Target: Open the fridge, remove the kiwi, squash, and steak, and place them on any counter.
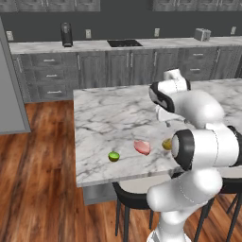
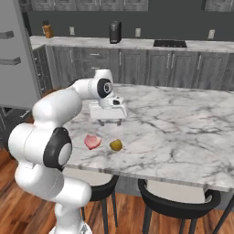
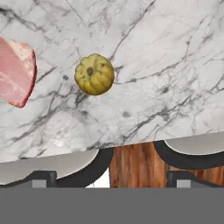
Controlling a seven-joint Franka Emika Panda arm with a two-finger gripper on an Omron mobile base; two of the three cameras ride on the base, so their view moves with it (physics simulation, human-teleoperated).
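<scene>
Marble, white with grey veins, tops the counter (image 1: 108, 113), which spans the middle of both base views and carries all 3 foods near its front edge. In the left base view the kiwi (image 1: 114, 156) lies at lower centre, the steak (image 1: 142, 147) just right of it but apart, and the squash (image 1: 167, 144) further right, partly hidden behind the arm's dark joint. In the right base view the steak (image 2: 93, 141) sits left of centre with the squash (image 2: 116, 145) near its right side, not touching.

The gripper (image 2: 110, 121) hangs above the counter, just beyond the steak and squash, its fingers spread wide apart and holding nothing.

In the hand view the squash (image 3: 94, 74) rests upper centre, ribbed, stem mark up; the steak (image 3: 15, 72) is cut by the left edge.

The fridge (image 2: 16, 55) stands at the upper left of the right base view; whether it holds anything cannot be told.
</scene>
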